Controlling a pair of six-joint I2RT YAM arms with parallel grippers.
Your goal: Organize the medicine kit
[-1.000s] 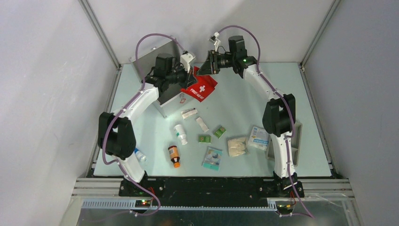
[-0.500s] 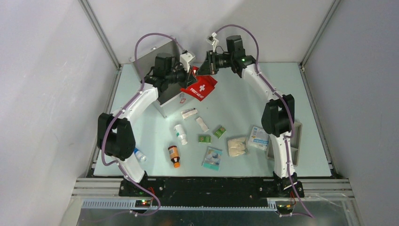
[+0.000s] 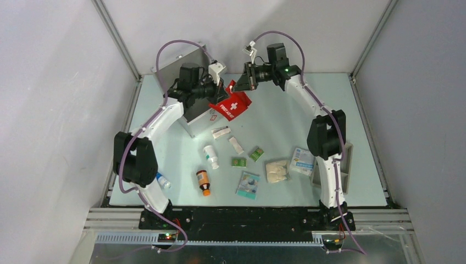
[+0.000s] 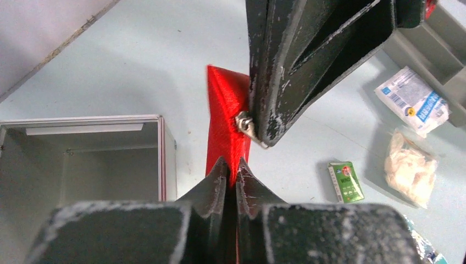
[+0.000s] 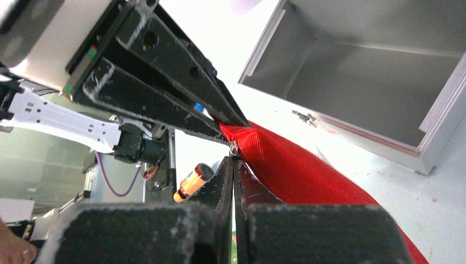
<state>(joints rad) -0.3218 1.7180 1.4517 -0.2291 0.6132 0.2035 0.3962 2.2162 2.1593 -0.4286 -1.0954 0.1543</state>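
Looking across from the arm bases, the nearest loose things on the pale table (image 3: 275,118) are an orange bottle (image 3: 203,182), a blue sachet (image 3: 248,185) and a bag of white wadding (image 3: 277,170). A white packet (image 3: 302,160) lies just beside a grey divided tray (image 3: 345,168) at the foot of the right arm. A little farther in lie a white bottle (image 3: 210,156), a green box (image 3: 238,161), a second green box (image 3: 256,153) and two small white tubes (image 3: 221,132), all apart from one another. Beyond them both arms reach inward and meet at the red pouch (image 3: 231,103), which hangs tilted between them. The left gripper (image 4: 231,168) has its fingers pressed together on the pouch's edge. The right gripper (image 5: 233,165) is likewise closed, pinching a small metal tab (image 5: 234,147) at the pouch's corner, so the two claws sit almost tip to tip. The medicine kit (image 3: 199,122) stands at the far left of the table, just beside the pouch and partly under the left arm. Its lid (image 3: 180,61) is swung open and leans back toward the rear wall, and its grey interior faces up.
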